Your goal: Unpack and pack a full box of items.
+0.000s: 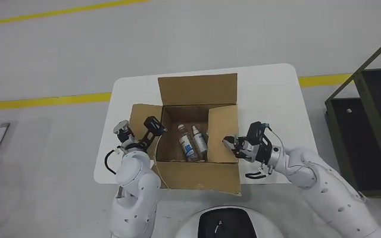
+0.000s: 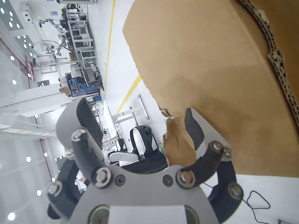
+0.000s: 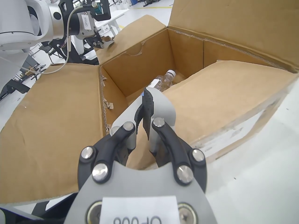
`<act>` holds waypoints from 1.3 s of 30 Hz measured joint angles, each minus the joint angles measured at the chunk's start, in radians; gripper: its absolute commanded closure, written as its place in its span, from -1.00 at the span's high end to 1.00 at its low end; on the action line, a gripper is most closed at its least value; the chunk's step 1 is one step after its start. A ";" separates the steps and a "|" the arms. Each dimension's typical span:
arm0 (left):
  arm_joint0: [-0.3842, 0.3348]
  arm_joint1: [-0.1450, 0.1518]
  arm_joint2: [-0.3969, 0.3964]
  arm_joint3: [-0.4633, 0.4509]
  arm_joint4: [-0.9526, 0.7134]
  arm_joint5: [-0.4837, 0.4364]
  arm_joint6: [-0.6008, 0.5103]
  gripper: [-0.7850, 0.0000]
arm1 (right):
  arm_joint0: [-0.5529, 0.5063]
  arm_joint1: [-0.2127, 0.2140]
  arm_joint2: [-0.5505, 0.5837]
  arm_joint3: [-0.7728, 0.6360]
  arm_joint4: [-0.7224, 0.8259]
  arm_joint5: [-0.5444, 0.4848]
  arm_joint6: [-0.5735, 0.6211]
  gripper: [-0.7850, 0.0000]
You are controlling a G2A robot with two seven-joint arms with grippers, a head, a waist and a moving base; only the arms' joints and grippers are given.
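Note:
An open cardboard box (image 1: 196,174) stands mid-table with its flaps spread. Two clear bottles (image 1: 187,144) (image 1: 200,140) lie side by side on its floor; one bottle (image 3: 163,81) peeks past the side flap. My left gripper (image 1: 153,127) (image 2: 137,113) is at the box's left flap (image 2: 198,71), open, its fingers wide apart on either side of the flap's torn corner. It also shows across the box as the far gripper (image 3: 102,44). My right gripper (image 1: 229,144) (image 3: 144,101) is at the right flap (image 3: 210,89), fingers pressed together on its edge.
The white table (image 1: 268,89) has bare room behind and to the right of the box. A dark metal rack (image 1: 357,125) stands off the table's right side. A thin black cable (image 1: 110,162) loops near the left arm.

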 measured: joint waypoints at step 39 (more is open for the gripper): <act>-0.146 -0.115 0.206 0.063 -1.257 0.438 -0.219 1.00 | -0.334 0.053 0.329 -0.187 -0.092 0.082 -0.076 -1.00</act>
